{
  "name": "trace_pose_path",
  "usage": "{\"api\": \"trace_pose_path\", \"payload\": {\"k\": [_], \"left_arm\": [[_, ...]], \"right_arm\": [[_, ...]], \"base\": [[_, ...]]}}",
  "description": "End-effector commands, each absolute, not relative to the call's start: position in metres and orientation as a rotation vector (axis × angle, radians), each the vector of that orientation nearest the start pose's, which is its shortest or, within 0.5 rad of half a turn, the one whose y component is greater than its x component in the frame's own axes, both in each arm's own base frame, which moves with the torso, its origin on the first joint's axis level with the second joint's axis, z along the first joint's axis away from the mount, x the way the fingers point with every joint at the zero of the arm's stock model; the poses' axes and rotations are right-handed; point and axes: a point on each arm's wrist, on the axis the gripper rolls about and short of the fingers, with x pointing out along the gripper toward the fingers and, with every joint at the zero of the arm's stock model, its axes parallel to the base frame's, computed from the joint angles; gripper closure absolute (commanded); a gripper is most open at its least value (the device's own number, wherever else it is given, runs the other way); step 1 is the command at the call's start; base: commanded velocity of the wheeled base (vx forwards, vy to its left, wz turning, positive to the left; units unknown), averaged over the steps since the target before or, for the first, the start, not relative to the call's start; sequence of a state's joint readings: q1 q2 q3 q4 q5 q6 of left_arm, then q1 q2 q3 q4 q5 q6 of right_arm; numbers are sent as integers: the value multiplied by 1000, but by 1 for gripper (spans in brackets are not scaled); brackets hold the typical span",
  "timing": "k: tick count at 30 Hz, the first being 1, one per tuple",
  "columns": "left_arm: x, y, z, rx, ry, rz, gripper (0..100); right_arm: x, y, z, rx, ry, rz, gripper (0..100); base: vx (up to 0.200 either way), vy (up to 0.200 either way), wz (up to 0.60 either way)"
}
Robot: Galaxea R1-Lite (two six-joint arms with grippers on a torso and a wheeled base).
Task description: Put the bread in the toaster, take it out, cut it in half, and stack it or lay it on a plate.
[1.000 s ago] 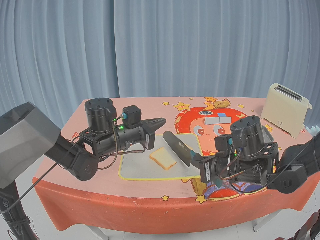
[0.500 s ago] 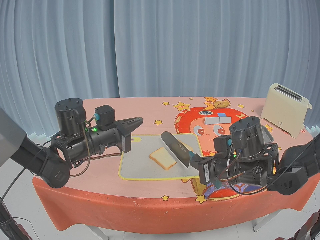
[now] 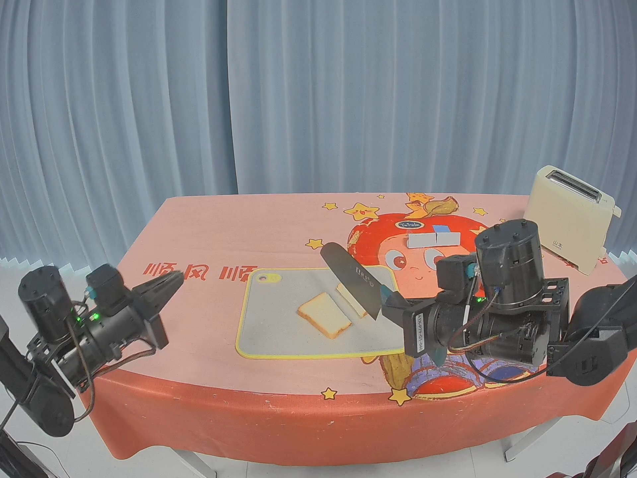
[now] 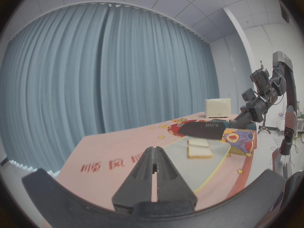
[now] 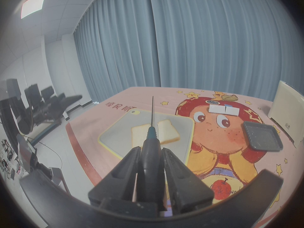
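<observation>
Two bread halves lie side by side on the grey cutting board (image 3: pixel 279 326): the nearer half (image 3: pixel 324 315) and the farther half (image 3: pixel 350 299), which the knife partly covers. My right gripper (image 3: pixel 393 301) is shut on the handle of the dark knife (image 3: pixel 350 277), whose blade hangs over the board above the bread. In the right wrist view the gripper (image 5: pixel 150 149) clamps the handle, and the blade (image 5: pixel 152 111) points edge-on between the halves (image 5: pixel 139 135) (image 5: pixel 168 131). My left gripper (image 3: pixel 171 280) is shut and holds nothing, off the table's left front corner, also seen closed (image 4: pixel 155 149).
A cream toaster (image 3: pixel 569 217) stands at the table's far right edge. A dark square tray (image 5: pixel 262 136) lies between the toaster and the board. Two small grey and blue blocks (image 3: pixel 433 238) sit behind the board. The orange tablecloth (image 3: pixel 219 234) lies bare to the left of the board.
My left arm has pulled back from beside the board to beyond the table's left front corner. The knife has lifted slightly and shifted right, uncovering the second bread half.
</observation>
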State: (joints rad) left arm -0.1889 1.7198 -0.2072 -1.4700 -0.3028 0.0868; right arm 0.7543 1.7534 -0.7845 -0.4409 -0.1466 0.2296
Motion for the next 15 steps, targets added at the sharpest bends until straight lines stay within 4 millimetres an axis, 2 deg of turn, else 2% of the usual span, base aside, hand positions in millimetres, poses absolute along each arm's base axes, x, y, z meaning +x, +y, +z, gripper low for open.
{"api": "trace_pose_path", "payload": {"k": [1, 7, 11, 15], "left_arm": [[176, -15, 125, 47, 4, -348, 100], [159, 0, 145, 67, -117, -264, 100], [147, 1, 157, 80, -188, -251, 100], [136, 6, 156, 85, -147, -266, 100]], "right_arm": [[220, 200, 157, 25, 468, 538, 100], [224, 189, 171, 71, 383, 517, 100], [213, 180, 183, 88, 343, 523, 100], [208, 175, 194, 106, 307, 530, 100]], "base": [[0, 0, 0], [0, 0, 0], [0, 0, 0], [0, 0, 0]]}}
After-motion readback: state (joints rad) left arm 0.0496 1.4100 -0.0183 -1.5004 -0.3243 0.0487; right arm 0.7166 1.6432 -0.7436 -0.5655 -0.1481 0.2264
